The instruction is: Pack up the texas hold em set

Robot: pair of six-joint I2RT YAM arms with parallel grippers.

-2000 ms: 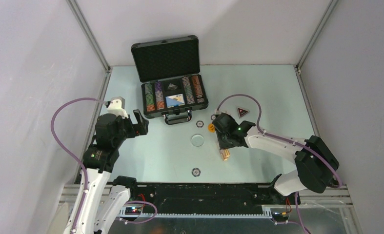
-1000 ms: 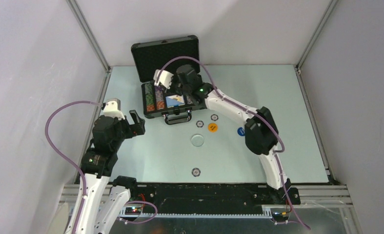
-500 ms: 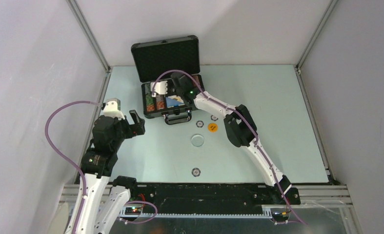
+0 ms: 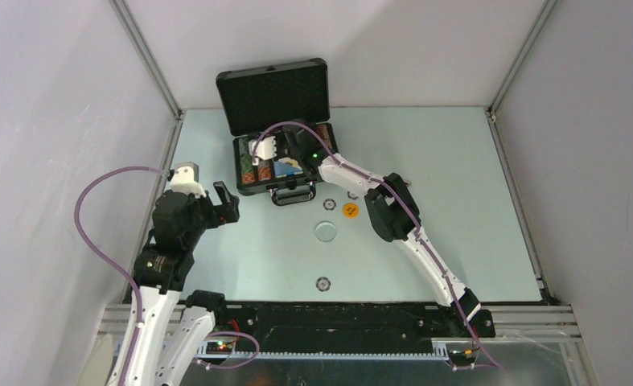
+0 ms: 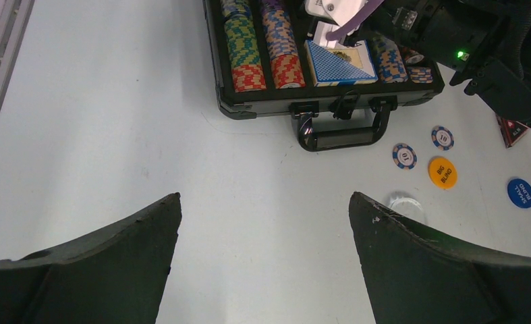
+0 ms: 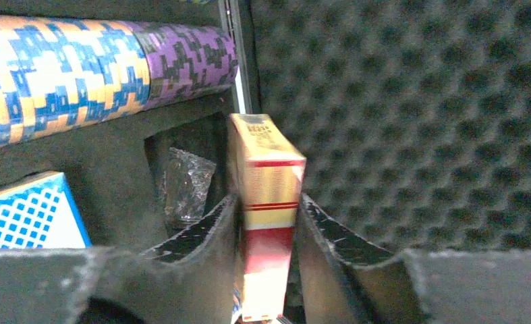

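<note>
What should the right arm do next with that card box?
Probably lower the card box straight into the foam slot beside the blue deck, then open: the right gripper holds it flat over that slot, inside the case.

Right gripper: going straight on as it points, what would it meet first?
The red card box held by the right gripper would likely touch the open lid's foam lining first; depth is unclear.

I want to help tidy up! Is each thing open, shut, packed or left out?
Black hard briefcase: open, lid upright.
Red-and-gold card box: gripped, flat, over the case.
Right pincer: shut on that box.
Left pincer: open, empty.
Orange round button: lying outside the case.
</note>
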